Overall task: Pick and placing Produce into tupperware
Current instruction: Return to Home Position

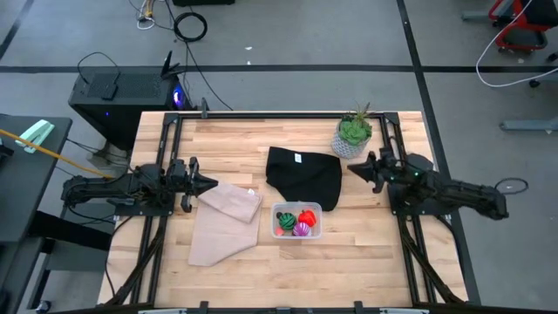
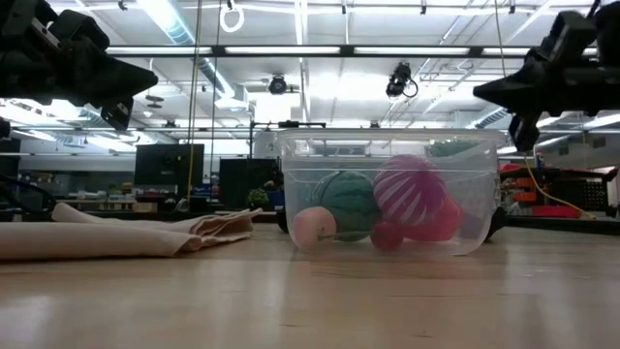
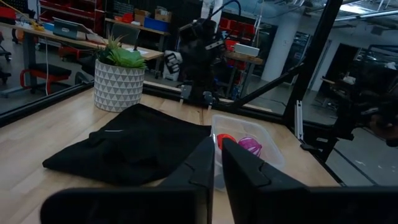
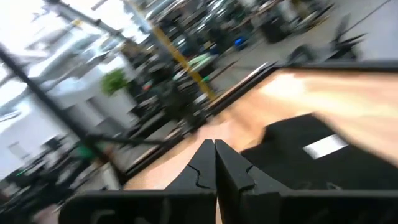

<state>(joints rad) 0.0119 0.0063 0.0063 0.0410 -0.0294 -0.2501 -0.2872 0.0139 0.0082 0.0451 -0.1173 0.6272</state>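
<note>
- Tupperware: clear, upright on wooden table.
- Contents: red piece, green striped ball, purple ribbed ball; all inside tupperware, bunched together.
- Black cloth: just behind tupperware.
- Beige cloth: near tupperware, on its left.
- Left gripper: well left of tupperware, fingers pressed together, empty.
- Right gripper: behind-right of tupperware, fingers closed, holding nothing.
- Potted plant: farther behind tupperware.
</note>
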